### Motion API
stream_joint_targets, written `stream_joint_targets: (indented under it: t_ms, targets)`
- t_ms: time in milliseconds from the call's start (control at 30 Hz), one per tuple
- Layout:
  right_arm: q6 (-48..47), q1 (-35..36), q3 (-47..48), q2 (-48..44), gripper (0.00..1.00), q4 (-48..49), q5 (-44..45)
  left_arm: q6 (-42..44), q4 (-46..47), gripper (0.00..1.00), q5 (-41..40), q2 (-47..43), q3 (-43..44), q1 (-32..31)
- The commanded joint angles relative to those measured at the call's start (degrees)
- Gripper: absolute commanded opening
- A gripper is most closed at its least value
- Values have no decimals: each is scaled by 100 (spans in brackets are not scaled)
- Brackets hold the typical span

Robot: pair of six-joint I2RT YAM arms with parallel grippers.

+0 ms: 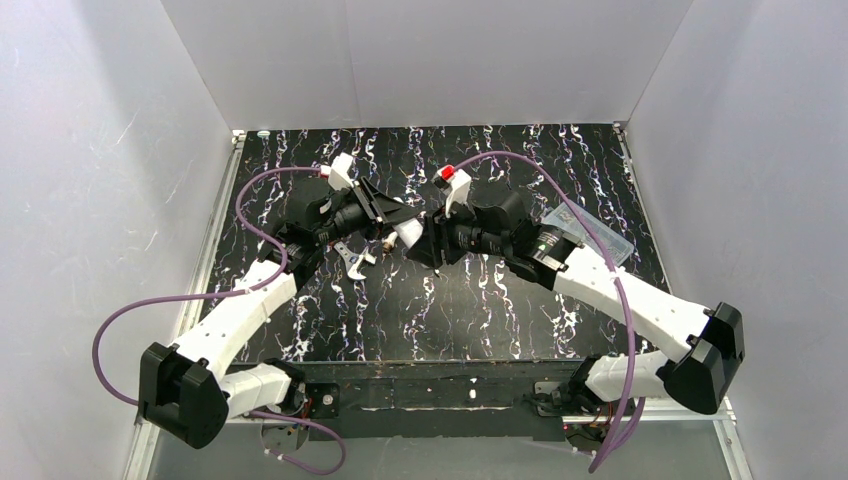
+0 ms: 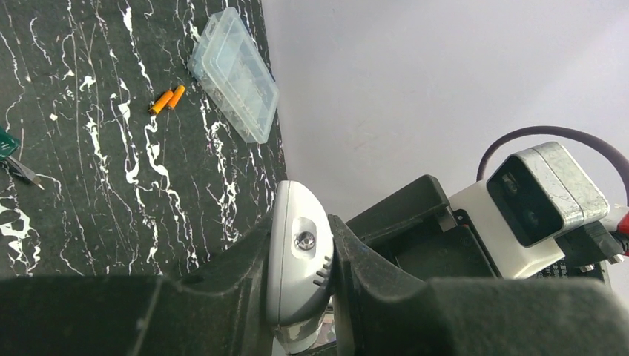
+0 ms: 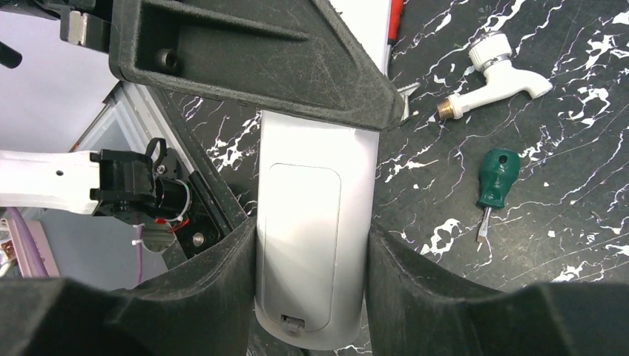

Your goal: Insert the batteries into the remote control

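While the left gripper (image 2: pixel 298 271) and right gripper (image 3: pixel 311 259) are both clamped on the remote (image 3: pixel 315 148), held between them off the surface (image 2: pixel 111 185) with its cover (image 3: pixel 303 222) shut, an uneven pull could twist it loose; the batteries (image 2: pixel 166 99) lie close together, beside a clear box (image 2: pixel 234 74).

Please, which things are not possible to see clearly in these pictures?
- Remote control face: no view shows it; the right wrist view shows only its back, cover closed.
- Batteries: left wrist view, too small to tell their ends apart.
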Motion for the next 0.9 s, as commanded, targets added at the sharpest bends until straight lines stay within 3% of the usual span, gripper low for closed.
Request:
stream_joint_targets:
  t_ms: [0, 300, 400, 467, 500, 600, 867]
  targets:
    - [-273, -110, -7, -245, 1, 68, 21, 42, 198, 18, 366, -169, 274, -17]
    - [-328, -224, -74, -327, 2, 101, -56, 119, 100, 0, 353, -189, 278, -17]
    - [-372, -233, -34, -348, 16, 111, -25, 181, 44, 0, 299, -234, 269, -18]
    - [-434, -233, -20, -405, 43, 183, -7, 257, -66, 0, 237, -278, 269, -17]
    - [-479, -231, -33, -451, 52, 253, -21, 293, -122, 0, 200, -301, 263, -18]
    - [-656, -233, -124, -627, 69, 540, -92, 394, -205, 0, 122, -370, 221, -17]
    - [-1482, -233, -573, -1470, 68, 1336, -436, 617, -498, 0, 118, -525, 99, -17]
